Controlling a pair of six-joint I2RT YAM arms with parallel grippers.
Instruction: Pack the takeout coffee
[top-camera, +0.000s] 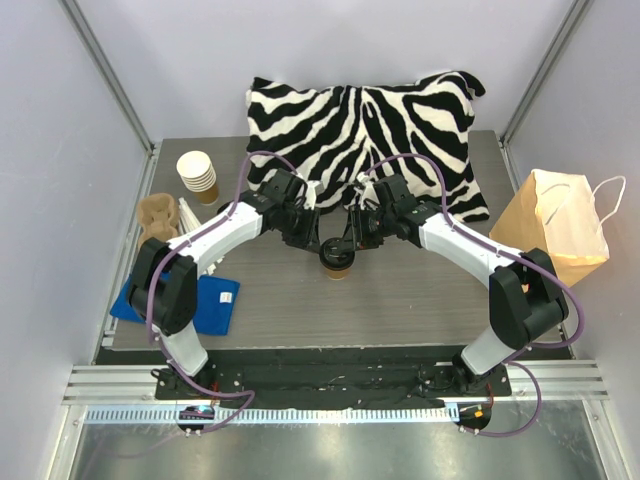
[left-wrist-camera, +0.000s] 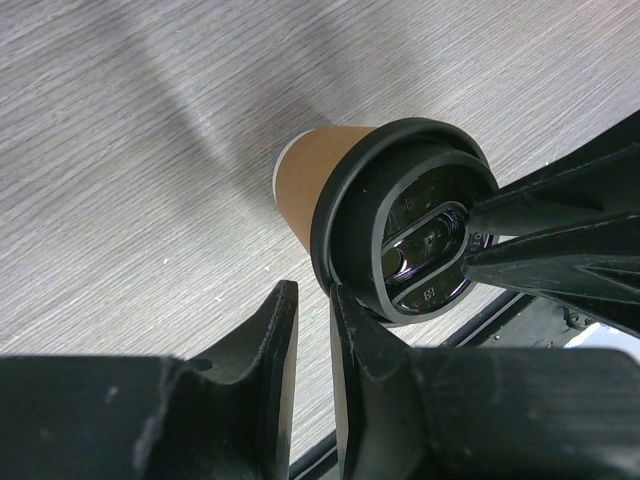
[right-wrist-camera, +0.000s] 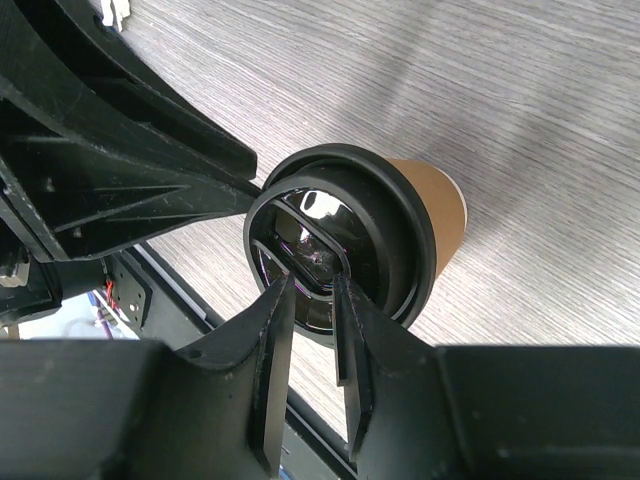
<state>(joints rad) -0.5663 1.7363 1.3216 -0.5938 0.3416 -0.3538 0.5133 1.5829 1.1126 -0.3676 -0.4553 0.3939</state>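
Now: takeout coffee (top-camera: 337, 262) on the table (top-camera: 420, 290), just ahead of the left gripper (left-wrist-camera: 312, 300), under the tips of the right gripper (right-wrist-camera: 315, 285); both barely parted, holding nothing. Probably light and crushable; grasp the paper wall below the lid (left-wrist-camera: 380, 200).

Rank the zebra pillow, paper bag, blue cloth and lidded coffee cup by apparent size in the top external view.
1. zebra pillow, clearly largest
2. paper bag
3. blue cloth; it is partly covered, so its place against the bag is unsure
4. lidded coffee cup, smallest
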